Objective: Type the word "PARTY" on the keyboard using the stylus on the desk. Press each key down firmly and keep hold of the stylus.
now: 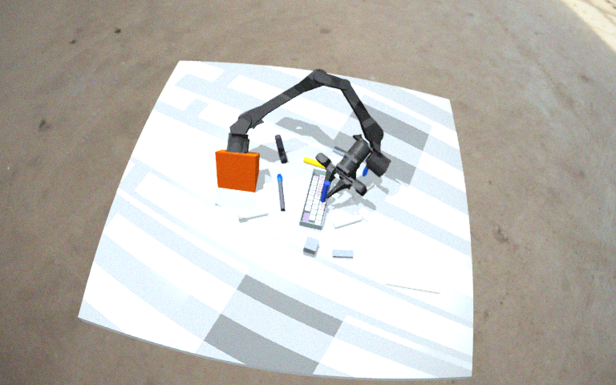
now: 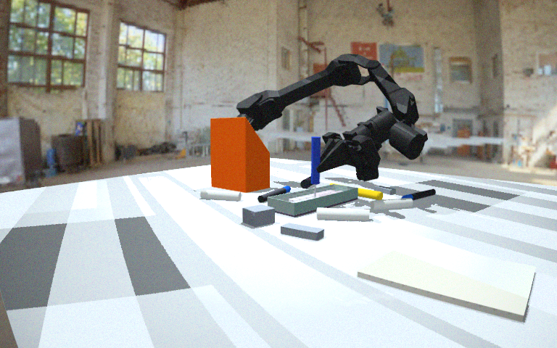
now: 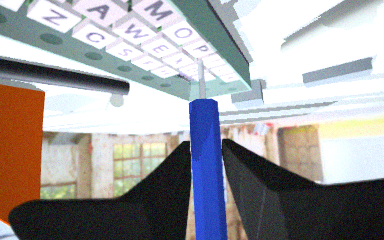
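The keyboard (image 1: 310, 224) (image 2: 289, 208) (image 3: 220, 37) is a green-grey tray with pale lettered keys, such as Z, C, A, W, E, M, O and P. My gripper (image 1: 326, 192) (image 2: 318, 169) (image 3: 205, 146) is shut on the blue stylus (image 1: 325, 188) (image 2: 315, 156) (image 3: 206, 175), which stands nearly upright above the keyboard. Its thin grey tip (image 3: 201, 82) points down at the keys; in the wrist view it ends just below the P key (image 3: 202, 48) and overlaps the key beside it. I cannot tell whether the tip touches a key.
An orange block (image 1: 237, 171) (image 2: 228, 156) (image 3: 20, 155) stands by the arm's base. A dark pen (image 1: 281, 195) (image 2: 270, 195) lies left of the keyboard, a yellow cylinder (image 1: 312, 161) (image 2: 371, 193) behind, a white cylinder (image 1: 347, 221) (image 2: 342, 214) right, a grey block (image 1: 310, 245) (image 2: 258, 216) in front.
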`<action>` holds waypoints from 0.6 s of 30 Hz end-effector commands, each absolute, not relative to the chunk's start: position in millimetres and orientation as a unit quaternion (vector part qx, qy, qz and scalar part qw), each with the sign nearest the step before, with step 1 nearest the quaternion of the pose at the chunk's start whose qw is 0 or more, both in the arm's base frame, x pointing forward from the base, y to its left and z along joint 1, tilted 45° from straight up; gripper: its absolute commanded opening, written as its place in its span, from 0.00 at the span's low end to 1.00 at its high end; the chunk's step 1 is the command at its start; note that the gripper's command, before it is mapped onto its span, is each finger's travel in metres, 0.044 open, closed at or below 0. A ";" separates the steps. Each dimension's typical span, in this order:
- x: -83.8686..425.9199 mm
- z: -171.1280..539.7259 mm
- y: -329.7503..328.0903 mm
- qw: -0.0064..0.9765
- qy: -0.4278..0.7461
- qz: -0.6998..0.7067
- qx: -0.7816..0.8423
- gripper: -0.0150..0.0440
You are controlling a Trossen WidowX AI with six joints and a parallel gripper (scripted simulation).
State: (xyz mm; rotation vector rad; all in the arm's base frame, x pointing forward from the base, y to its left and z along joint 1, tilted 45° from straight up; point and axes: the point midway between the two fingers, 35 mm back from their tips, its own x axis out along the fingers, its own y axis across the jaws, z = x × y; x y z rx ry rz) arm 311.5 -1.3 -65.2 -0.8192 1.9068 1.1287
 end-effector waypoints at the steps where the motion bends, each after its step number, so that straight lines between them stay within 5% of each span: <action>1: 311.3 -66.8 0.9 0.381 0.747 0.441 -0.320 0.39; 18: 311.3 -70.2 4.4 0.381 0.747 0.441 -0.320 0.39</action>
